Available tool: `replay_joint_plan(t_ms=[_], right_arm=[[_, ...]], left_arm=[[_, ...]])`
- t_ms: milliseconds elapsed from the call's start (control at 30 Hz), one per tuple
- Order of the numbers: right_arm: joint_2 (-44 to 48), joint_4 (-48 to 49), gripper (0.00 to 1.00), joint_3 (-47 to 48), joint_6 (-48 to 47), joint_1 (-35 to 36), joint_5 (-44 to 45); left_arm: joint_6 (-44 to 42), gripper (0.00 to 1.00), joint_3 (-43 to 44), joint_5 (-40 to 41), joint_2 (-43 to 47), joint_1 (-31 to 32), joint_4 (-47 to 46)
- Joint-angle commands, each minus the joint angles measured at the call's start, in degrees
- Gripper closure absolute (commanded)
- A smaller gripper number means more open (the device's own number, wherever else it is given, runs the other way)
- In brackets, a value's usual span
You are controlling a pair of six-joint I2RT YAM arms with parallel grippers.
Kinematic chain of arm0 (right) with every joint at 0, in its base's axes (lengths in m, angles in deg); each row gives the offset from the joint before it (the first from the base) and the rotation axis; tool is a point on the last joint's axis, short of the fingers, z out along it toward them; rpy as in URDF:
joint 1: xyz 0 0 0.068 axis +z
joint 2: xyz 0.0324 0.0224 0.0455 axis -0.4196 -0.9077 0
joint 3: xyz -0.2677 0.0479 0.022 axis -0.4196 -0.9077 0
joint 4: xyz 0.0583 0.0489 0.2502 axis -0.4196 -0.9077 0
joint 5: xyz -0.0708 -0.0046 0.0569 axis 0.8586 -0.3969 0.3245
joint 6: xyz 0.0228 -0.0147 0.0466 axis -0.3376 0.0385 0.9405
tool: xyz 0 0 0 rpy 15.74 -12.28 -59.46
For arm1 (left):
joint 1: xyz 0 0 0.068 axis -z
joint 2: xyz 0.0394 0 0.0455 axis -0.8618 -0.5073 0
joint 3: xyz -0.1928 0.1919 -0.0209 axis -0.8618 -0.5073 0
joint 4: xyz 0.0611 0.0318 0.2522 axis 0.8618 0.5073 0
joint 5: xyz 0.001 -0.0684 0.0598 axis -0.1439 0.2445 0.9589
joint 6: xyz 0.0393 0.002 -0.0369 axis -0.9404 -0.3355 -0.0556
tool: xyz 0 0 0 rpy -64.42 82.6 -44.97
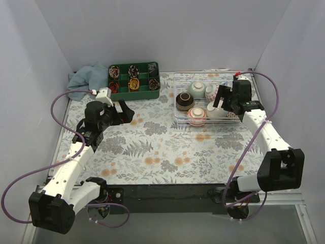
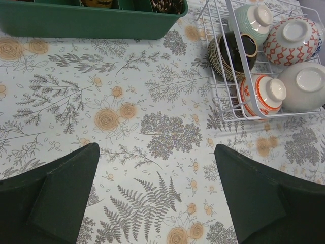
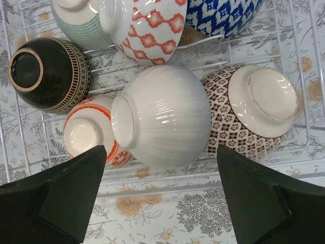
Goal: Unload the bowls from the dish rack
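Observation:
The white wire dish rack [image 1: 175, 99] stands at the back right of the floral tablecloth and holds several bowls lying on their sides or upside down. In the right wrist view a white ribbed bowl [image 3: 162, 117] lies in the middle. A brown-patterned bowl [image 3: 254, 112] is on its right, and an orange-rimmed bowl [image 3: 86, 134] and a black bowl [image 3: 48, 73] are on its left. My right gripper [image 3: 160, 203] is open and empty above the rack's near rail [image 3: 203, 175], in front of the white bowl. My left gripper [image 2: 155, 188] is open and empty over bare cloth, left of the rack [image 2: 223, 101].
A green compartment tray [image 1: 133, 80] with small items sits at the back centre, and it also shows in the left wrist view [image 2: 91, 23]. A blue cloth [image 1: 86, 79] lies at the back left. White walls close in the table on three sides.

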Motion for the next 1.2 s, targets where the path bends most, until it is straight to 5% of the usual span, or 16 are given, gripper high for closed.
replay_joint_plan(t_ms=[0,1167], right_arm=[[-1.3,0.9,0.01,-0.1,3.1,-2.0,-3.6],[-8.0,8.5,0.01,-6.3,16.3,-3.3,-5.2]], left_arm=[[-0.9,0.02,-0.5,-1.0,0.7,0.7,-0.1],[-1.3,0.02,-1.4,-1.0,1.5,1.4,-0.9]])
